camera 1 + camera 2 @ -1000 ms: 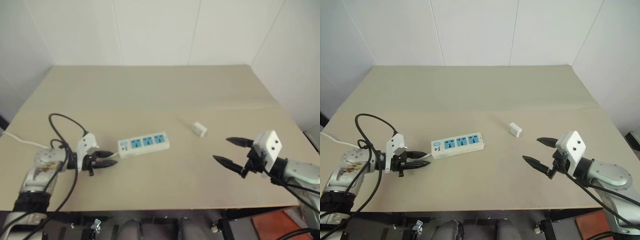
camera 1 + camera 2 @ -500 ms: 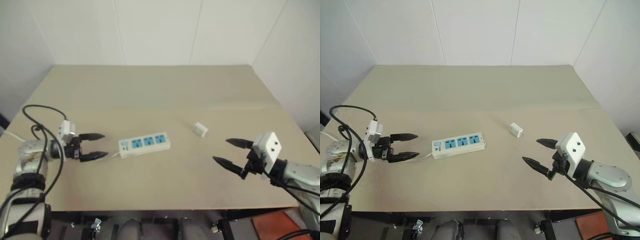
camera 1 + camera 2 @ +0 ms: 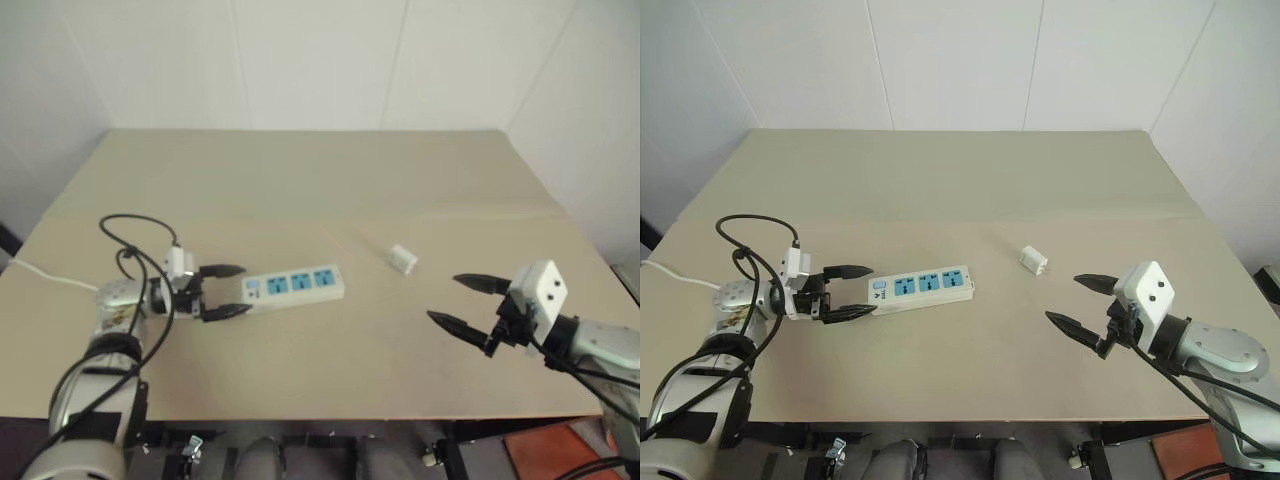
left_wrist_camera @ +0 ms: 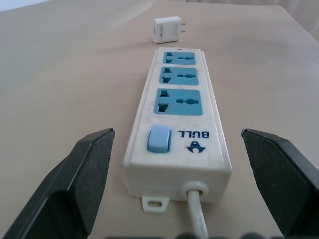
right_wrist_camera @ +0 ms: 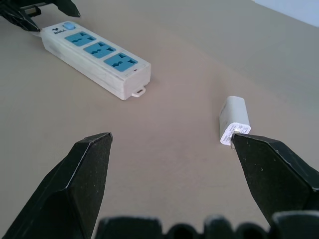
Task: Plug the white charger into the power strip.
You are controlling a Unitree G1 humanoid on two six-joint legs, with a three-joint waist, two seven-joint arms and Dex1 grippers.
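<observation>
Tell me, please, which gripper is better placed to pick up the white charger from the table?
Probably the right gripper. It is open and the white charger lies loose on the table just beyond it. The left gripper, also open, sits at the switch end of the power strip, farther from the charger.

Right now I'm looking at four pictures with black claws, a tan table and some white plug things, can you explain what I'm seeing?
It is a two-armed robot at a tan table. Two pictures come from cameras on its head, looking down. The other two come from cameras on its wrists, looking along its black fingers. On the table lie a white power strip with three blue sockets and a small white charger, apart from each other. The left hand is open at the strip's switch end, one finger on either side. The right hand is open near the charger. Neither holds anything.
</observation>
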